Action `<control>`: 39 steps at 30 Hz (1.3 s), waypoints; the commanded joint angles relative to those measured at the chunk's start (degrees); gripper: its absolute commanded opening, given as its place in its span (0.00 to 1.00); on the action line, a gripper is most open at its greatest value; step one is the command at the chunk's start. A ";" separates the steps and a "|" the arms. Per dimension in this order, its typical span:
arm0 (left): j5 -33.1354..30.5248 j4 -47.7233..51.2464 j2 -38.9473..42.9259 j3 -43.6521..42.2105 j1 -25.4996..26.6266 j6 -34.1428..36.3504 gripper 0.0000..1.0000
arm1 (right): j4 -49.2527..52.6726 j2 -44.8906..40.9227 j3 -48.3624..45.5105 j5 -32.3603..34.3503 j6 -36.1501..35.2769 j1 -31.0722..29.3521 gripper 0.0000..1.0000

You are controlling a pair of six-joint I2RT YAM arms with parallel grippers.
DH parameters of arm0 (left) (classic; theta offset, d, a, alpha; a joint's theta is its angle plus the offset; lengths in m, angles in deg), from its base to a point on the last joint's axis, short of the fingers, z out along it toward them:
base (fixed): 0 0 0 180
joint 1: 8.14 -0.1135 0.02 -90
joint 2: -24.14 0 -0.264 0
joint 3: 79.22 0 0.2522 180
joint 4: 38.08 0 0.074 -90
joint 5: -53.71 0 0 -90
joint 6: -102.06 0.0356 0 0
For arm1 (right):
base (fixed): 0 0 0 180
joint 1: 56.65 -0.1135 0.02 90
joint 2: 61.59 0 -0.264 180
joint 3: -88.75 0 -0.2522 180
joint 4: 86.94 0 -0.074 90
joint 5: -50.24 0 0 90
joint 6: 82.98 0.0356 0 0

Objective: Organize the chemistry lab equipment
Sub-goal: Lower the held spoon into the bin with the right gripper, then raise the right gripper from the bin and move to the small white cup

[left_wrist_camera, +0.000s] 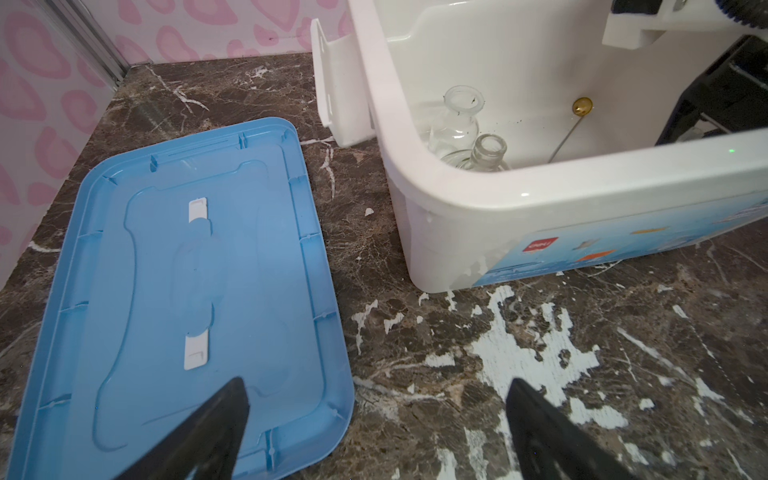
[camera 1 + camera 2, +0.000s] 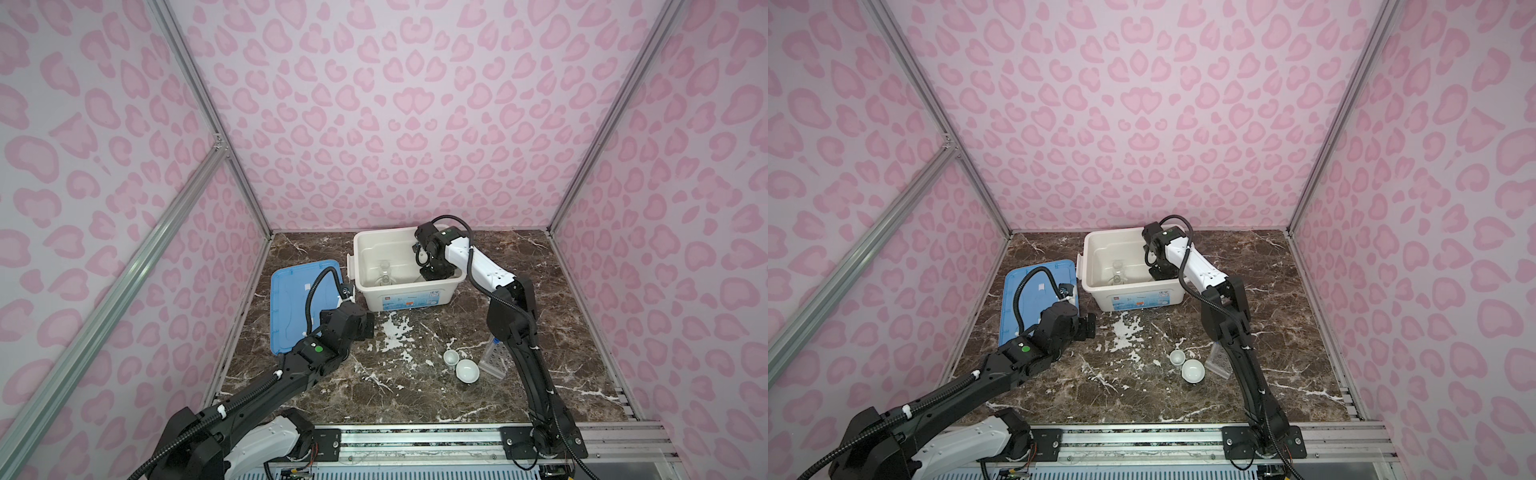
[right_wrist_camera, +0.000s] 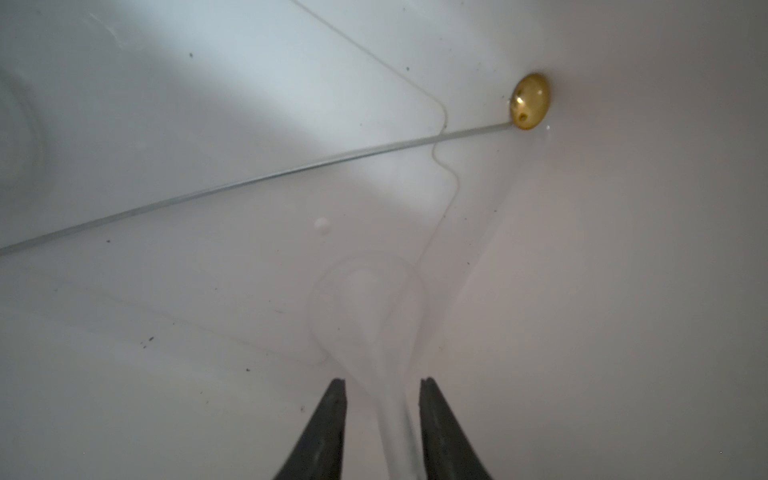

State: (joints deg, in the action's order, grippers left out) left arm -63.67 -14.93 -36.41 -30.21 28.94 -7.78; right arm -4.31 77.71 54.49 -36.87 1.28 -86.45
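Two clear glass flasks (image 1: 457, 120) (image 2: 384, 272) stand upright inside the white box (image 1: 540, 199). My right gripper (image 3: 382, 380) (image 2: 432, 274) reaches down into the box at its right end. Its jaws stand a little apart. A blurred clear glass piece (image 3: 365, 316) with a rounded end has its narrow stem between the fingertips (image 3: 338, 388), with a gap on each side. Two white dishes (image 2: 451, 356) (image 2: 467, 370) sit side by side on the table beside the clear tube rack (image 2: 494, 359). My left gripper (image 1: 376, 384) (image 2: 368, 326) hangs open and empty between the lid and the box.
A blue lid (image 1: 166, 291) (image 2: 291, 303) lies flat on the left, underside up. A thin metal rod with a gold ball end (image 3: 530, 102) (image 1: 582, 107) leans in the box's corner. The right arm partly hides the tube rack (image 2: 1220, 360). The marble table (image 2: 374, 386) is walled by pink panels.
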 commanded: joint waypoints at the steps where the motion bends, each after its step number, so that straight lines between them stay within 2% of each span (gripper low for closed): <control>1: 0.13 -0.82 0.35 0.00 -0.05 -0.03 0.97 | 0.01 -0.54 -0.56 -0.99 0.44 0.04 0.39; 17: 1.01 -0.95 0.00 0.31 -0.07 -0.29 0.97 | -0.66 -6.56 -1.40 -1.78 1.25 0.01 0.78; 24: 1.27 -0.95 0.09 0.35 -0.03 -0.31 0.97 | -0.63 -9.78 -2.32 -0.41 2.04 -0.06 0.87; 27: 1.43 -1.11 0.09 0.35 -0.03 -0.38 0.97 | -1.40 -12.09 -3.25 -0.43 2.57 -0.06 0.94; 35: 2.06 -1.47 -0.53 0.43 0.00 -0.56 0.97 | -5.15 -19.78 -7.16 -4.43 2.65 -1.03 0.96; 39: 2.06 -1.48 -0.52 0.43 0.01 -0.55 0.97 | -6.80 -24.68 -11.04 -5.15 3.18 -1.48 0.92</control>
State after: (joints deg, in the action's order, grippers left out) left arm -61.61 -14.97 -36.85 -30.17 28.98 -8.02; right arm -9.17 55.03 45.49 -40.97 3.91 -87.74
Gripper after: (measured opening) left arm 0.974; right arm 0.935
